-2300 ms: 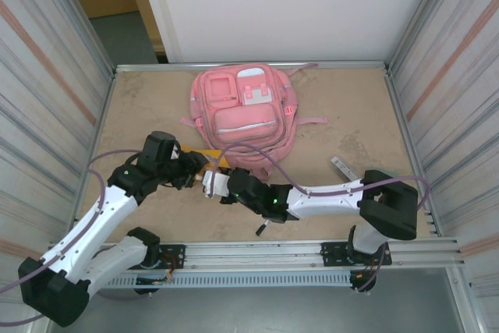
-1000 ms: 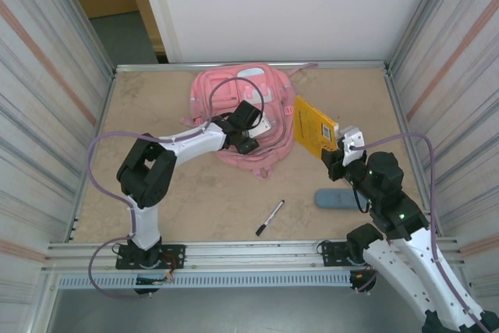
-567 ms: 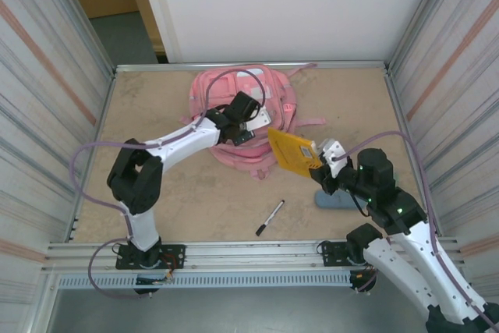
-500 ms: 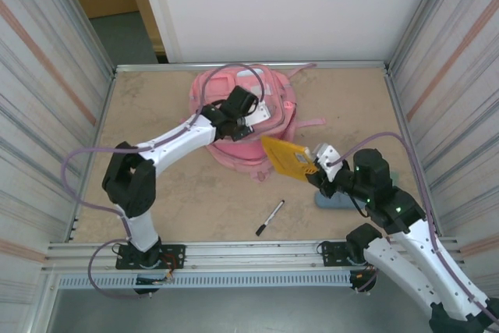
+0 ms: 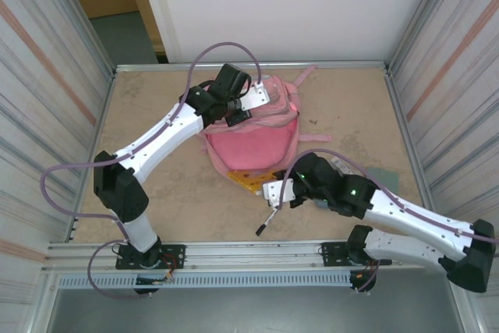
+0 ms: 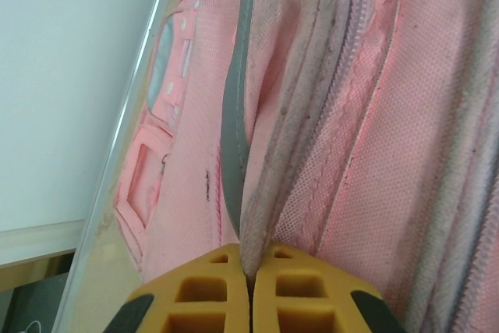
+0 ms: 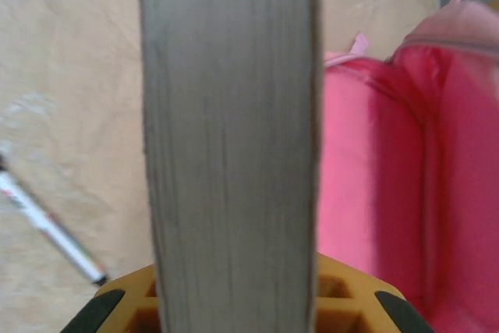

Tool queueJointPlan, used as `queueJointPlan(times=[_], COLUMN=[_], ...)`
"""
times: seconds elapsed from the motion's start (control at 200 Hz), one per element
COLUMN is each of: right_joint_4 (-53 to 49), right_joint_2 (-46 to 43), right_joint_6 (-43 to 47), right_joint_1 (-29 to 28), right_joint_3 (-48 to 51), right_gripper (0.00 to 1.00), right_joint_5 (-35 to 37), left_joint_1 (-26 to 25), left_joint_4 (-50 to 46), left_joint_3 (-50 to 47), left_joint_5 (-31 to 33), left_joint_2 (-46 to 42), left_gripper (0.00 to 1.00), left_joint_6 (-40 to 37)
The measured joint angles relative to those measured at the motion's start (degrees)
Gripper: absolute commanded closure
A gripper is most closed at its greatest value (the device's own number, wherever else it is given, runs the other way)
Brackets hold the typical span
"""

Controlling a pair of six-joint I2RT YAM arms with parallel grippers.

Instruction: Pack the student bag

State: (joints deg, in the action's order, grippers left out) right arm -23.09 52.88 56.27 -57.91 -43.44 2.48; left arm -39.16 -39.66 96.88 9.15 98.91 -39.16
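Reads as book-loading step: seeing bag (image 5: pixel 253 142) far-centre on table (image 5: pixel 156 185), mouth lifted by left gripper (image 6: pixel 249 282) pinched tight on rim seam, book (image 5: pixel 249 181) clamped in right gripper (image 5: pixel 267 187) at the opening; next probably needs sliding book straight in before releasing, pen (image 5: pixel 266 222) afterwards.

The overhead camera looks down from above and behind the near edge, taking in the whole worktop (image 5: pixel 156 193). The left wrist camera sits close against the student bag (image 6: pixel 327 154), facing the far edge over the left hand (image 6: pixel 249 298), while the right wrist camera peers past the book (image 7: pixel 230 138) just before its lens. All three share the bag; the overhead and right wrist views also share the pen (image 7: pixel 47 228).
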Motion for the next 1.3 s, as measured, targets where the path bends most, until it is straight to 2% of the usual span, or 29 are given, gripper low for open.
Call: queueJointPlan(times=[0.165, 0.381, 0.516, 0.767, 0.902, 1.138, 1.303], right_joint_4=[5.4, 10.4, 21.1, 37.3, 46.4, 63.6, 69.7], right_joint_2=[5.6, 8.5, 12.2, 27.1, 35.0, 52.3, 60.5], right_joint_6=[5.7, 8.6, 10.4, 12.2, 14.9, 18.4, 19.2], right_joint_1=[3.5, 7.3, 9.3, 12.3, 13.0, 13.0, 14.0], right_joint_3=[-4.2, -5.0, -1.8, -1.0, -1.3, -5.5, -10.9], right_gripper=[1.0, 1.0, 1.0, 1.0, 0.91, 0.83, 0.73], right_joint_5=[1.9, 2.5, 4.6, 11.3, 13.7, 16.7, 17.4], left_joint_1=[0.7, 0.8, 0.9, 0.9, 0.9, 0.9, 1.3], left_joint_4=[-1.3, -2.8, -3.5, -3.9, -3.8, -3.8, -3.8], left_joint_3=[1.2, 2.8, 3.9, 4.5, 4.5, 4.5, 4.5], left_joint_5=[-2.3, -4.5, -5.5, -7.5, -8.2, -9.3, -9.8], left_joint_2=[0.4, 0.6, 0.7, 1.3, 1.3, 1.3, 1.3], left_gripper=[1.0, 1.0, 1.0, 1.0, 1.0, 1.0, 1.0], left_joint_6=[0.6, 1.5, 1.7, 3.0, 3.7, 4.7, 4.7])
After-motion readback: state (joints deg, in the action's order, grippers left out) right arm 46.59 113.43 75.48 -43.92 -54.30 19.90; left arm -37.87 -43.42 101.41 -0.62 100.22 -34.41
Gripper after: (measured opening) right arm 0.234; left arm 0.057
